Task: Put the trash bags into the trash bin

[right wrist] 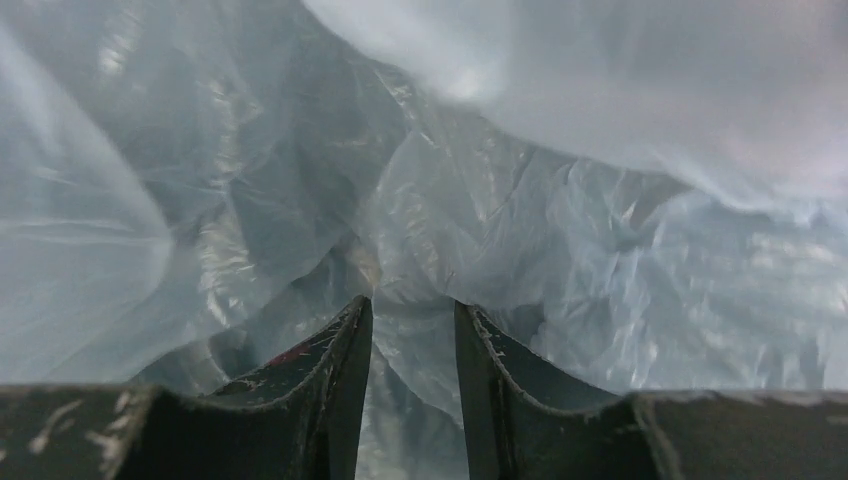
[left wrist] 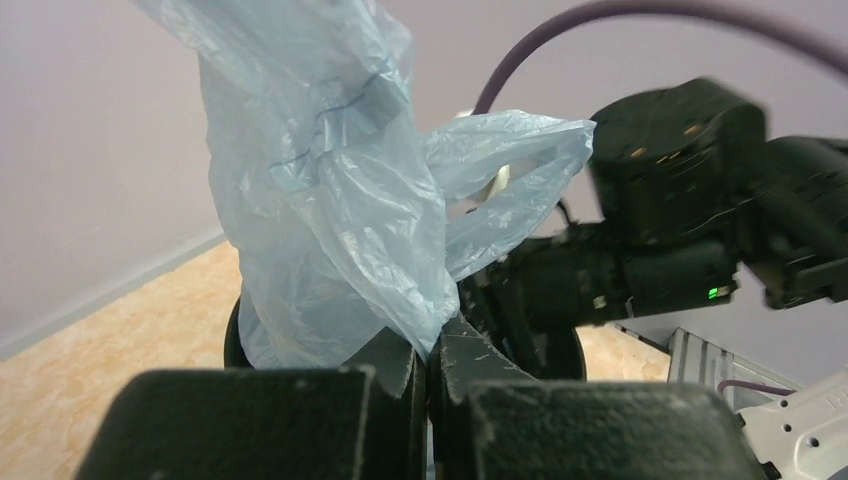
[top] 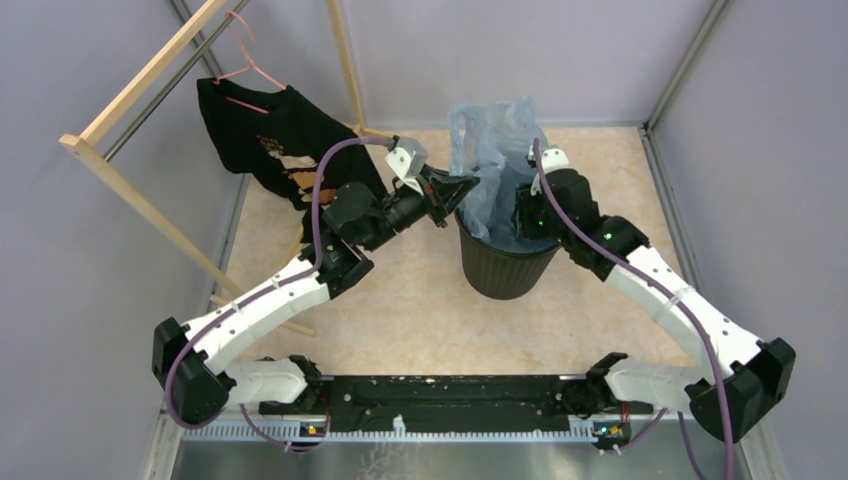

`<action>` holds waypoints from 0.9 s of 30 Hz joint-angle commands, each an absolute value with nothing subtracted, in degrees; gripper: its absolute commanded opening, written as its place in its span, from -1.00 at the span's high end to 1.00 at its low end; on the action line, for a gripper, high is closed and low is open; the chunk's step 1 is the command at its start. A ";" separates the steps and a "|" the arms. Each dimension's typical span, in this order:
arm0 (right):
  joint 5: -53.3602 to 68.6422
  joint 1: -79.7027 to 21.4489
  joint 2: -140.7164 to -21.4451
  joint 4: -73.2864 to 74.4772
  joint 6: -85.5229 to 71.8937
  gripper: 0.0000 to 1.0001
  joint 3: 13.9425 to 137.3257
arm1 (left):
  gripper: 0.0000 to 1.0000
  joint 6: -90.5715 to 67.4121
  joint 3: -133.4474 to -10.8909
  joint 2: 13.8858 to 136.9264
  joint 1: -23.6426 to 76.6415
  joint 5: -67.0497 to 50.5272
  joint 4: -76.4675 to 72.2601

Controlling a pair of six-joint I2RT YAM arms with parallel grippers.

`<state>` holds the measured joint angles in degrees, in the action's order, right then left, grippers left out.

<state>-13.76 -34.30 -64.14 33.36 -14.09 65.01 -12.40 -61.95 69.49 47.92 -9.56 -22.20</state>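
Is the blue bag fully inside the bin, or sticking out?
Partly in: the bag dips inside the bin, but most stands above the rim.

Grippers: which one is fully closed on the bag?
The left gripper: its jaws meet, pinching the trash bag. The right gripper shows a gap with film in it.

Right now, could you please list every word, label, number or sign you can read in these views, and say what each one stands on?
No text can be read in any view.
On the black T-shirt: a pale chest print, too small and blurred to read.
On the trash bag and the trash bin: no lettering shows.
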 commanded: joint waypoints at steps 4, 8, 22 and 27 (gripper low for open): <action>-3.05 -34.01 -69.02 25.43 -19.33 0.28 59.64 | 1.00 -11.64 -61.60 67.80 48.54 -9.15 -24.96; -4.93 -34.01 -70.95 28.97 -16.33 0.28 61.66 | 1.00 -11.69 -61.69 68.47 49.24 -9.18 -24.70; -16.37 -34.00 -57.75 34.84 -11.38 -0.15 67.62 | 1.00 -10.98 -61.70 69.43 51.34 -8.36 -24.20; -14.86 -33.94 -59.36 27.72 -13.10 -0.19 68.26 | 1.00 -9.96 -61.44 69.47 52.42 -7.33 -24.16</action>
